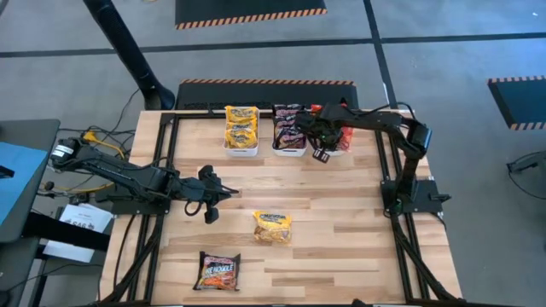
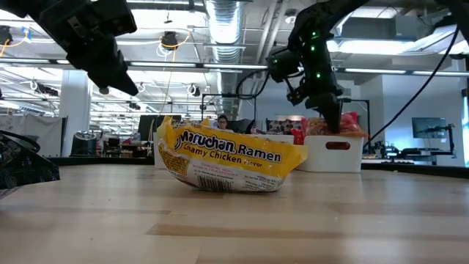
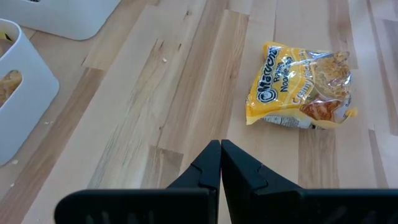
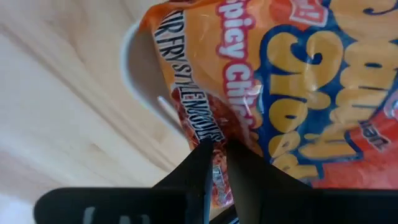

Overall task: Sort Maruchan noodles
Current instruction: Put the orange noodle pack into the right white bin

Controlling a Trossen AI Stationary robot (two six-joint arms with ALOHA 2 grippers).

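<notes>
Surface [image 1: 341, 247]: pale wood planks, framed by dark rails, set on a grey floor [image 1: 77, 34] crossed by dark lines and hazard-striped mats.

Far edge: three white bins in a row. Left bin [image 1: 241, 150] stacked with yellow packets [image 1: 241, 124]; middle bin [image 1: 290, 151] with dark packets [image 1: 287, 124]; right bin [image 2: 335, 153] with red packets [image 2: 350, 123].

Loose on the planks: one yellow packet [image 1: 273, 227] near centre, crumpled, label up; one dark packet [image 1: 218, 271] near the front edge, well apart from it.

Right claw [image 1: 323, 147]: over the right bin, fingers nearly together, pinched on the edge of a red-orange packet [image 4: 298, 81] at the bin's rim.

Left claw [image 1: 229, 192]: at the surface's left-centre, above the wood, fingers [image 3: 208, 168] pressed fully together, holding nothing; yellow loose packet ahead of it, apart.

Room beyond, seen level: open workshop, ceiling ducts [image 2: 227, 22], strip lights, white columns, desks with monitors [image 2: 429, 128]; a person [image 2: 222, 122] seated far back.
</notes>
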